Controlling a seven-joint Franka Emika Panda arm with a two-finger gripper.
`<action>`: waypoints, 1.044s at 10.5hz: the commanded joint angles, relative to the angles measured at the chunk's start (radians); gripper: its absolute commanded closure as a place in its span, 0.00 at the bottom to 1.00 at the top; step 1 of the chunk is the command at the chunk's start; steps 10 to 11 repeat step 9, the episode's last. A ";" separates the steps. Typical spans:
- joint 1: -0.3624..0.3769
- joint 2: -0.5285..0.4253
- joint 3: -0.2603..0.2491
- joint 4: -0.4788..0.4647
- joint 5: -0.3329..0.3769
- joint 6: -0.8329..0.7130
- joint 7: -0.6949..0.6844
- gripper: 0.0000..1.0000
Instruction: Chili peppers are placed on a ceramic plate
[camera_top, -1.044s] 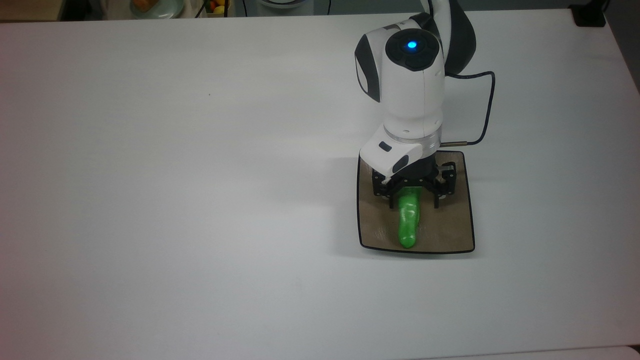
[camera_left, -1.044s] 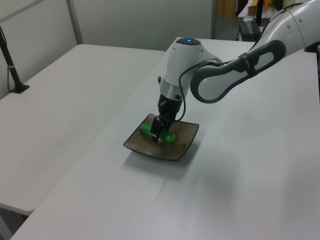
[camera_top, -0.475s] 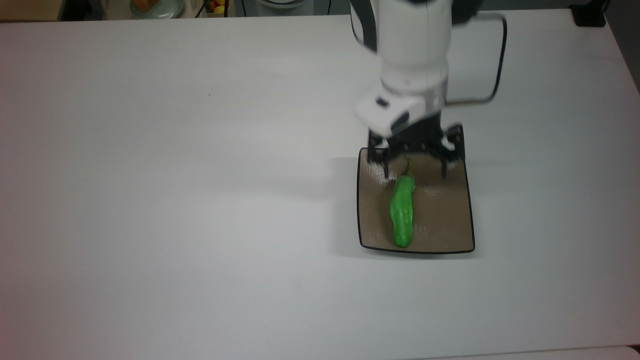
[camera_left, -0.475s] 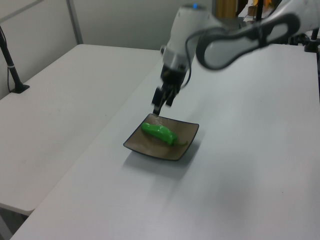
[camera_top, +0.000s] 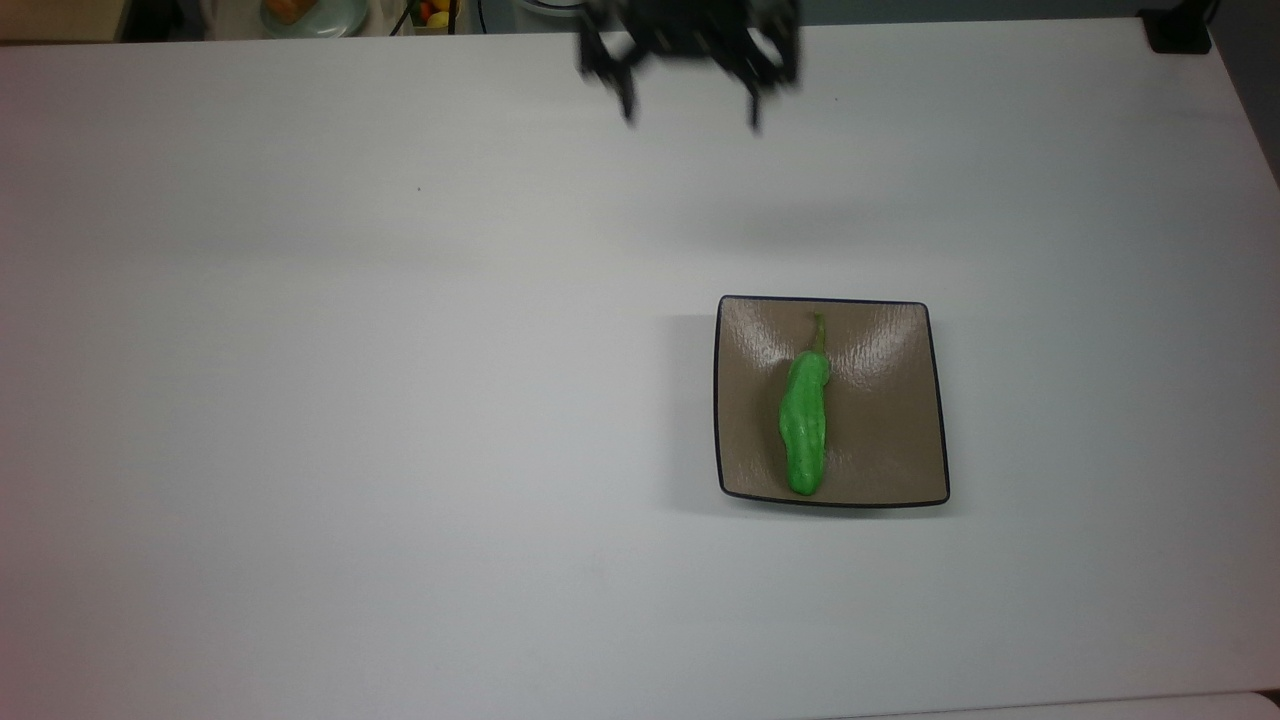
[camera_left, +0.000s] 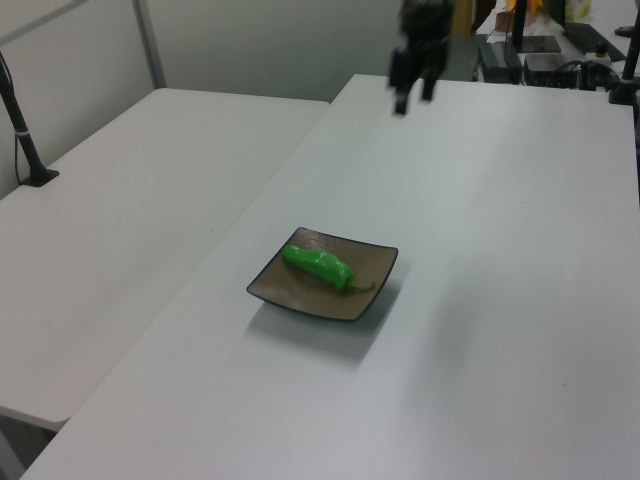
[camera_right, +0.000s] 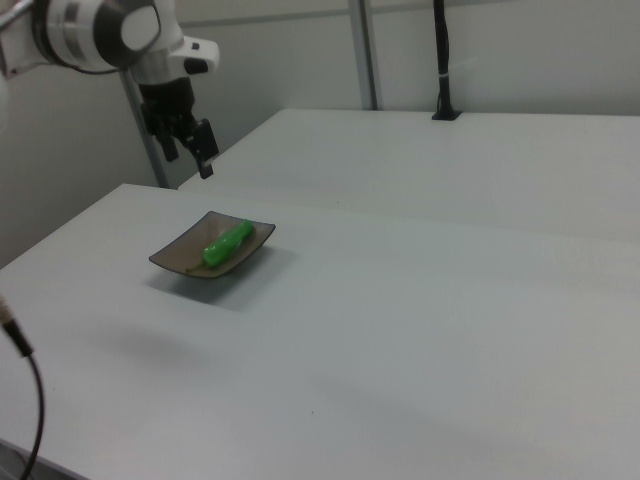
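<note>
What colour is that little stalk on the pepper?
The stem of the chili pepper looks olive-green, duller than the body; clearest in the top view.

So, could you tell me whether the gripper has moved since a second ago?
Yes. In the top view the gripper has left the ceramic plate and now sits near the table's far edge, up and left of it.

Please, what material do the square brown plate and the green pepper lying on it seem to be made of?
The square tan-brown plate looks like glazed ceramic: glossy highlights, rippled texture, thin dark rim. The bright green bumpy pepper has an even, saturated colour and a waxy sheen, so it may be a plastic replica; a real one cannot be excluded.
</note>
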 joint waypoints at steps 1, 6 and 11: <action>-0.052 -0.162 -0.007 -0.143 -0.005 -0.106 -0.128 0.00; -0.045 -0.224 -0.047 -0.267 -0.039 0.004 -0.381 0.00; -0.043 -0.218 -0.048 -0.284 -0.040 0.036 -0.372 0.00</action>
